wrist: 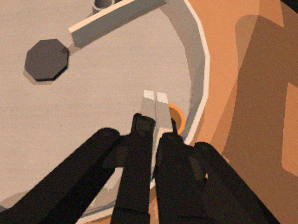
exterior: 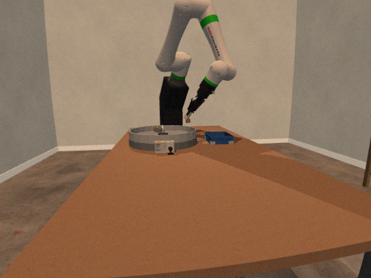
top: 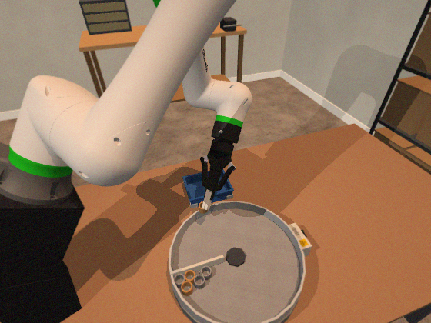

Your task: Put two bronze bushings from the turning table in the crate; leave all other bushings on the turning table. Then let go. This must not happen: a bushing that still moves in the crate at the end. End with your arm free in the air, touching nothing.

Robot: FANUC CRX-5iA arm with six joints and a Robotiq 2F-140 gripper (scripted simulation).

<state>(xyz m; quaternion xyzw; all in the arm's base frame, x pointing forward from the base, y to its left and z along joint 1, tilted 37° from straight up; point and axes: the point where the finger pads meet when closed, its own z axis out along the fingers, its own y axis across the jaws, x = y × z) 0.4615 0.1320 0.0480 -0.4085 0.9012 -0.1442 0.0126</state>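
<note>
My gripper (top: pixel 205 208) (exterior: pixel 187 117) (wrist: pixel 152 106) is shut on the wall of a bronze bushing (top: pixel 201 207) (exterior: pixel 188 120) (wrist: pixel 177 118), which hangs at the fingertips. In the top view it shows over the turning table's rim, on the crate side. On the turning table (top: pixel 265 278) (exterior: pixel 162 137) (wrist: pixel 100 105), two bronze bushings (top: pixel 189 275) (top: pixel 186 287) stand close among three grey bushings (top: pixel 179 279) (top: pixel 199 281) (top: pixel 206 272). The blue crate (top: pixel 223 196) (exterior: pixel 218 138) stands beside the turning table. No bushing shows in its visible part; the gripper hides some of its inside.
A pale divider bar (top: pixel 198 264) (wrist: pixel 117 23) runs from the dark hub (top: pixel 235 257) (wrist: pixel 46 60) to the turning table's raised rim, beside the bushings. A white box (top: pixel 299 236) (exterior: pixel 164 146) sits against the outside of the rim. A shelf rack stands at the far right.
</note>
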